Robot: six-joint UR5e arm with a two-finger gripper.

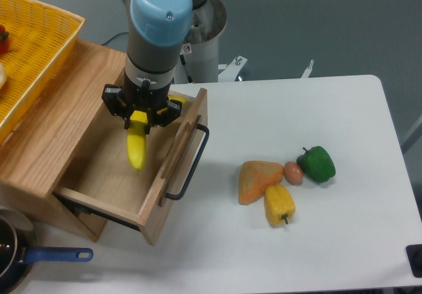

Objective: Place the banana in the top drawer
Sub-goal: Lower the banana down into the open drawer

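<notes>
My gripper point(140, 114) is shut on the upper end of the banana point(136, 147), a bright yellow curved fruit that hangs down inside the open top drawer point(117, 186). The drawer is a light-oak box pulled out of its cabinet, with a black bar handle point(189, 164) on its front panel. The banana's lower tip is close to the drawer floor; I cannot tell whether it touches. The gripper's fingertips are partly hidden by the black gripper body.
A yellow mesh basket point(33, 50) stands on the cabinet top at the left. On the white table point(343, 241) lie an orange wedge point(256, 179), a yellow bell pepper point(279, 205), a small brown egg-like item point(293, 173) and a green pepper point(316, 164). A blue-handled pan point(46, 256) sits at the bottom left.
</notes>
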